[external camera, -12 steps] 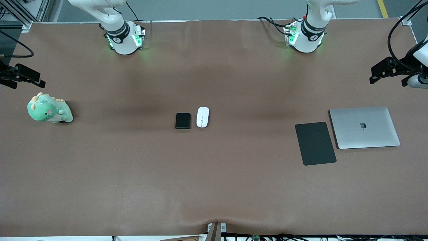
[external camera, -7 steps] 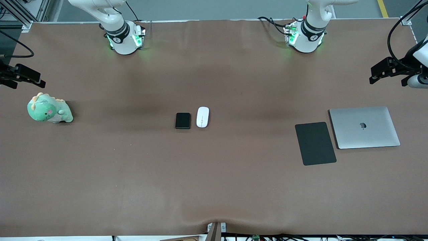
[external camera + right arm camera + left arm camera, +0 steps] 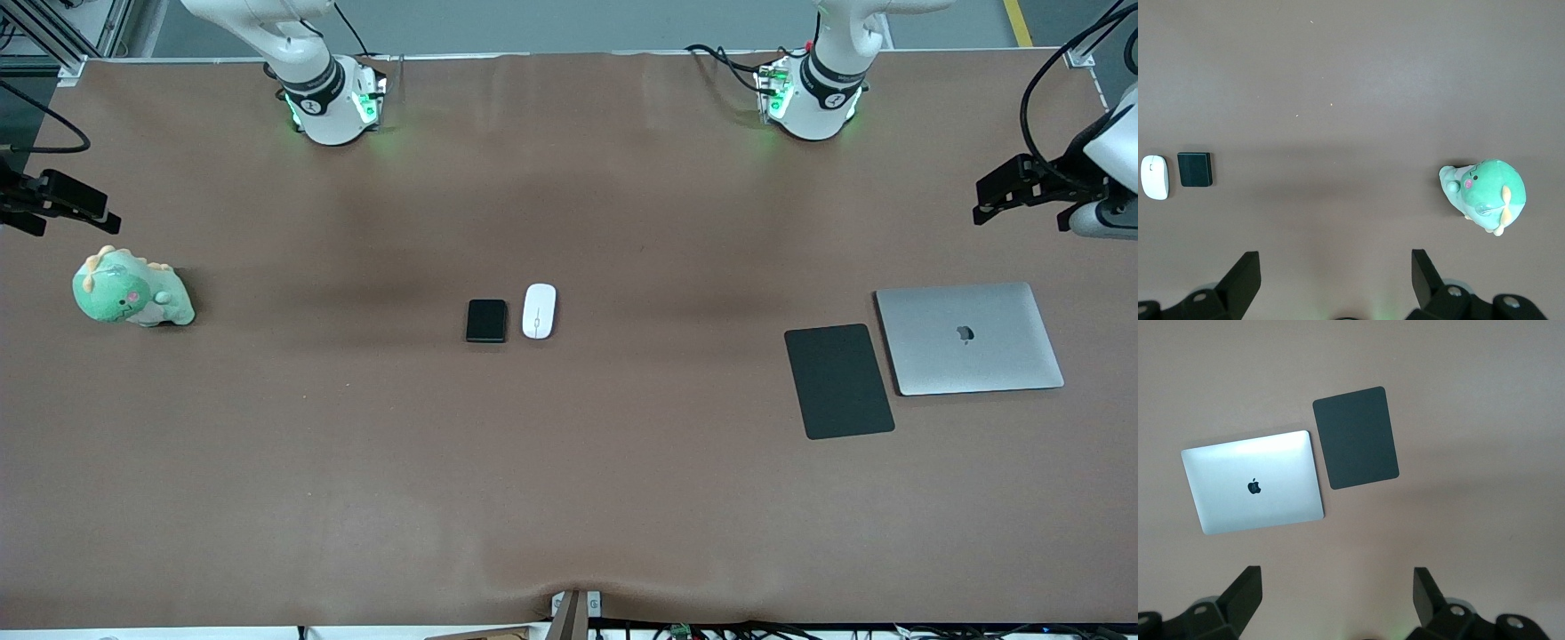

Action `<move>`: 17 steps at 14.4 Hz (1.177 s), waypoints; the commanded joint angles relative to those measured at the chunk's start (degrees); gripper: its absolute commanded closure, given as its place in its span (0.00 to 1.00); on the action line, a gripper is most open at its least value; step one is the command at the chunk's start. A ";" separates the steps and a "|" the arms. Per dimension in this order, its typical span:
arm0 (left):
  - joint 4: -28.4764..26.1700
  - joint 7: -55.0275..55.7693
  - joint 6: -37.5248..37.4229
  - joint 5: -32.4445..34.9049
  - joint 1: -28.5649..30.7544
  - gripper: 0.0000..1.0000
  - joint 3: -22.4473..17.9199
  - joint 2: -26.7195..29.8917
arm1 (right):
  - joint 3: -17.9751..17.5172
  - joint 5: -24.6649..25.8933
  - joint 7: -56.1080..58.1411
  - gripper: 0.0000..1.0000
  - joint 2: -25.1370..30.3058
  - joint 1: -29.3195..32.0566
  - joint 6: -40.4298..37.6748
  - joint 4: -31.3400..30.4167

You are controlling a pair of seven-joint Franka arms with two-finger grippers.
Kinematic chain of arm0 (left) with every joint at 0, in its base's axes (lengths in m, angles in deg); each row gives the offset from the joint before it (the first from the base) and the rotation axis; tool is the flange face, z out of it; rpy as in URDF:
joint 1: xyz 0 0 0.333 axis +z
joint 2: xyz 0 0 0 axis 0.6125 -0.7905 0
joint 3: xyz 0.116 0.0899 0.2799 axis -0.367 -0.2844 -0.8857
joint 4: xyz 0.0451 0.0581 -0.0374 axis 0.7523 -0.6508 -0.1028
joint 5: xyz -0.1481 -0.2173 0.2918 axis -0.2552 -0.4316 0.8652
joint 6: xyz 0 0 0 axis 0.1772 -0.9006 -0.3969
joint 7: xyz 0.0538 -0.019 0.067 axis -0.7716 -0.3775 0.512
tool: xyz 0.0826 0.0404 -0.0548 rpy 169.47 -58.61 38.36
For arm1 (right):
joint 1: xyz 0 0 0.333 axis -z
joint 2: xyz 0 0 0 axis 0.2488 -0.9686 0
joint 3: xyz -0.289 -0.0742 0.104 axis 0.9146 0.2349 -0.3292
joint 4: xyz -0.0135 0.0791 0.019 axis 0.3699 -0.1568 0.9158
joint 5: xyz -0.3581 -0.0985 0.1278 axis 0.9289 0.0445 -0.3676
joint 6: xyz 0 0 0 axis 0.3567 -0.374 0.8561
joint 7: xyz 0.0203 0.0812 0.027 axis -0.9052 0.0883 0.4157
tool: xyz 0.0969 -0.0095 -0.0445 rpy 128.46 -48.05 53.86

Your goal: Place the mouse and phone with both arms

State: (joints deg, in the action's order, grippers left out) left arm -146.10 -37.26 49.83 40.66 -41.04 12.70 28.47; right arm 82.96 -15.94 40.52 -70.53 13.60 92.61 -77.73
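Note:
The white mouse (image 3: 539,311) and the black phone (image 3: 486,320) lie side by side at the middle of the table, the phone on the side toward the right arm's end. Both also show in the right wrist view, the mouse (image 3: 1155,177) and the phone (image 3: 1195,169). My right gripper (image 3: 67,209) hangs open and empty over the right arm's end of the table, and its own view shows it open (image 3: 1335,280). My left gripper (image 3: 1022,191) hangs open and empty over the left arm's end, and its own view shows it open (image 3: 1337,600). Neither gripper is close to the mouse or phone.
A flat black mouse pad (image 3: 838,380) lies beside a closed silver laptop (image 3: 969,338) toward the left arm's end; both show in the left wrist view, the pad (image 3: 1355,437) and the laptop (image 3: 1253,481). A green plush dinosaur (image 3: 132,292) sits toward the right arm's end.
My left gripper has shifted slightly toward the middle of the table. The right gripper, mouse and phone have not moved.

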 commanded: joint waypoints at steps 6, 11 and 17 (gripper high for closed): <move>0.96 5.11 -0.48 -4.62 -3.05 0.00 2.80 -2.91 | -0.74 -0.88 0.85 0.00 -0.77 1.16 0.16 -0.83; 0.96 18.21 -0.13 -5.06 -7.01 0.00 7.28 -5.10 | -0.74 -0.88 1.03 0.00 -1.83 1.60 0.07 -0.92; 0.96 30.86 5.40 -5.06 -12.45 0.00 12.13 -8.27 | -0.74 -0.88 0.59 0.00 -5.87 1.42 -0.37 -0.92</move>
State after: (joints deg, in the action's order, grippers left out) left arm -146.09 -10.19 53.75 36.28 -51.87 24.36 21.12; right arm 83.03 -16.03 40.52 -76.79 13.73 92.77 -78.99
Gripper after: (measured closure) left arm 0.000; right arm 0.000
